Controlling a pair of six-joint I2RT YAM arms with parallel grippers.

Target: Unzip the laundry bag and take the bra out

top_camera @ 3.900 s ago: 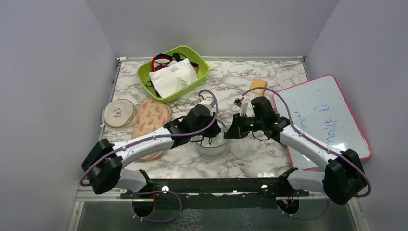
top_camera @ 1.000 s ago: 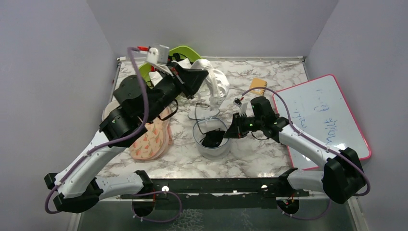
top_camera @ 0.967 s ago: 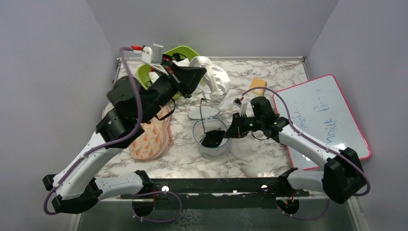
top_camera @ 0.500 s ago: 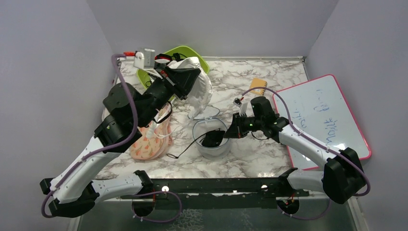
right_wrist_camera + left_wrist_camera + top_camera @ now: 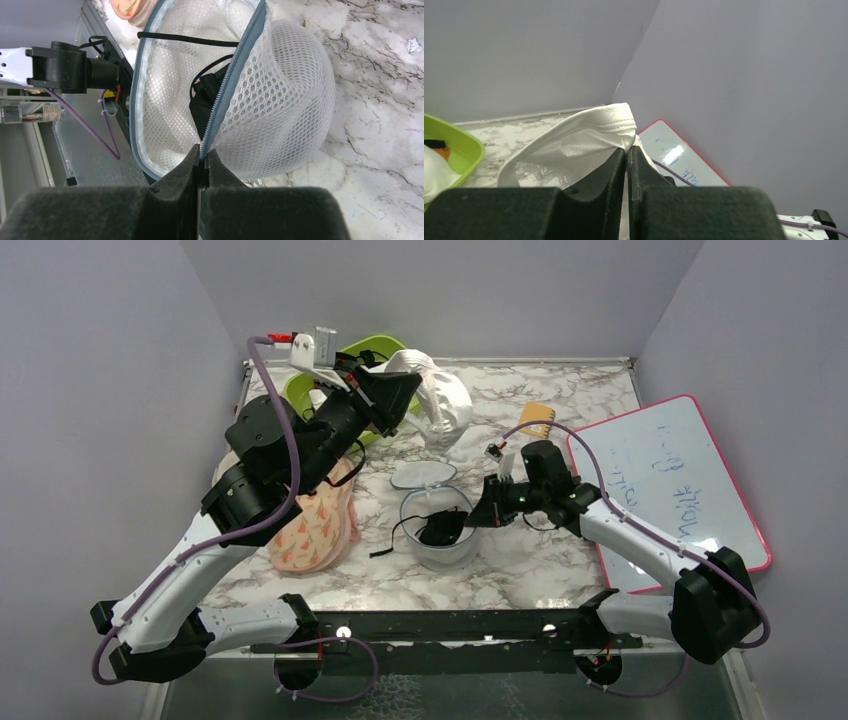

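The laundry bag (image 5: 440,540) stands open in the middle of the table, its mesh flap (image 5: 423,475) folded back. My right gripper (image 5: 488,512) is shut on the grey-blue zip band (image 5: 227,95) at the bag's right rim. The right wrist view shows the mesh bag (image 5: 290,100) with a black strappy garment (image 5: 206,97) inside. My left gripper (image 5: 413,392) is raised high over the back of the table, shut on a white bra (image 5: 443,408) that hangs from it. In the left wrist view the white bra (image 5: 579,137) is pinched between the closed fingertips of the left gripper (image 5: 626,151).
A green bin (image 5: 398,348) with a white pouch stands at the back left, mostly behind my left arm. A peach patterned pouch (image 5: 318,520) lies left of the bag. A pink-framed whiteboard (image 5: 670,480) lies at the right. A small orange item (image 5: 538,420) is behind my right arm.
My left gripper has risen out of the bag with the white bra and now holds it high at the back. A black strap has been drawn over the bag's left rim. The right arm has not moved.
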